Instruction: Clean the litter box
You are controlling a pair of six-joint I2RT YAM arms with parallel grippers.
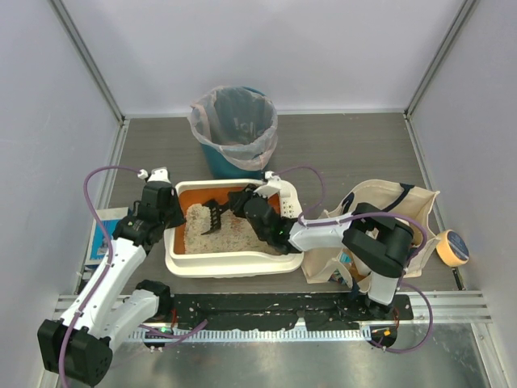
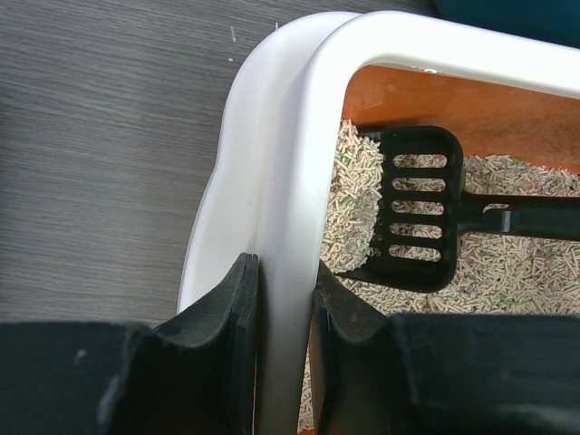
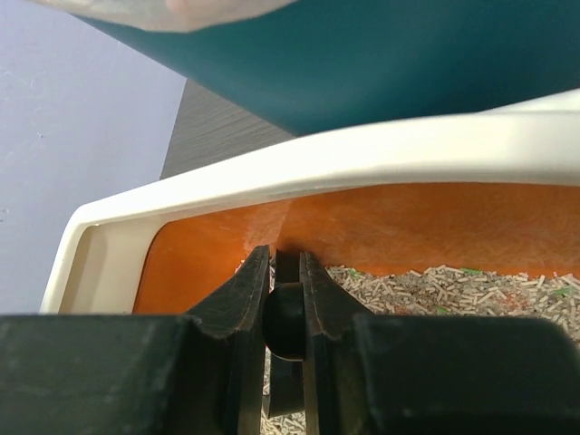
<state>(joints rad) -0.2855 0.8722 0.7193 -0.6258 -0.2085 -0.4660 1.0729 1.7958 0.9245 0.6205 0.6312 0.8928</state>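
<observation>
The litter box point(image 1: 234, 263) sits in the middle of the worktop point(image 1: 355, 145), its long side across the view, with the teal bin point(image 1: 220, 164) just behind its far wall and the tote bag point(image 1: 380, 212) just beside its right end. The left gripper point(image 1: 171, 212) is clamped over the left-hand wall of the box. In the left wrist view one finger point(image 2: 237, 308) presses the outer face of the white rim point(image 2: 290, 181) and the other sits inside against the orange wall, most likely to keep the light tray from sliding while the other arm digs. The right gripper point(image 1: 242, 204) reaches in from the right end and is closed on the round black handle of the scoop point(image 1: 214, 214). In its wrist view the handle point(image 3: 285, 322) is pinched between the two fingers, pointing toward the far orange wall. The slotted scoop head point(image 2: 417, 208) lies tilted in the litter point(image 2: 353, 199) near the left end, close to the left gripper but apart from it. The bin probably stands so near so that a loaded scoop has only a short carry over the far rim point(image 3: 362, 154). Whether the scoop holds any clumps cannot be told.
</observation>
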